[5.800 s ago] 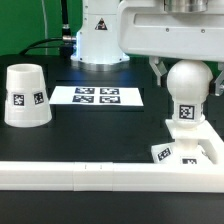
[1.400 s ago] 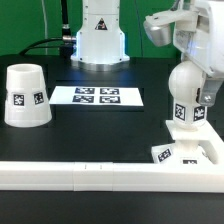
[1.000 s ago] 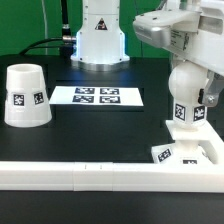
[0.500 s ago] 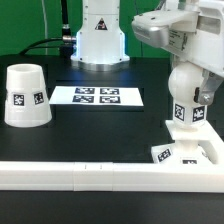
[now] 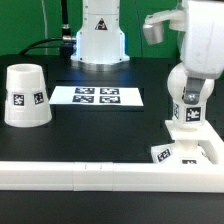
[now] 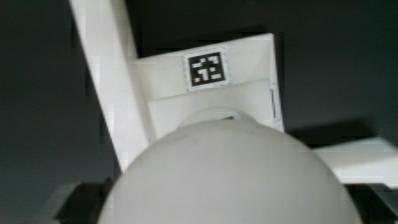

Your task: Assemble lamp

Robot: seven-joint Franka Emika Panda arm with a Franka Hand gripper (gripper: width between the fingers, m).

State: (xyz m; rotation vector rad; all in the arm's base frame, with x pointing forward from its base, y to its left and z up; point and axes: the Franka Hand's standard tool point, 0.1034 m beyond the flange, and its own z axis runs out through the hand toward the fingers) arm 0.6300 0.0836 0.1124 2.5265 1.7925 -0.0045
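Observation:
The white bulb [image 5: 188, 112] stands upright on the flat square base [image 5: 196, 153] at the exterior view's right. My gripper [image 5: 190, 92] comes down over the bulb's round head and appears shut on it, with one dark finger [image 5: 193, 97] in front of the head. In the wrist view the bulb's head [image 6: 222, 175] fills the near part of the picture and leaves my fingertips showing at both sides. Beyond it lies the base [image 6: 240, 90] with its tag. The conical shade [image 5: 25, 97] stands alone at the exterior view's left.
The marker board [image 5: 97, 97] lies flat between the shade and the bulb. A long white rail [image 5: 80, 175] runs along the front edge and also shows in the wrist view [image 6: 111, 80]. The robot's pedestal [image 5: 98, 40] stands at the back.
My hand has turned about the bulb since half a second ago. The dark finger moved from the bulb's side to its front. The bulb's neck tag sits slightly lower.

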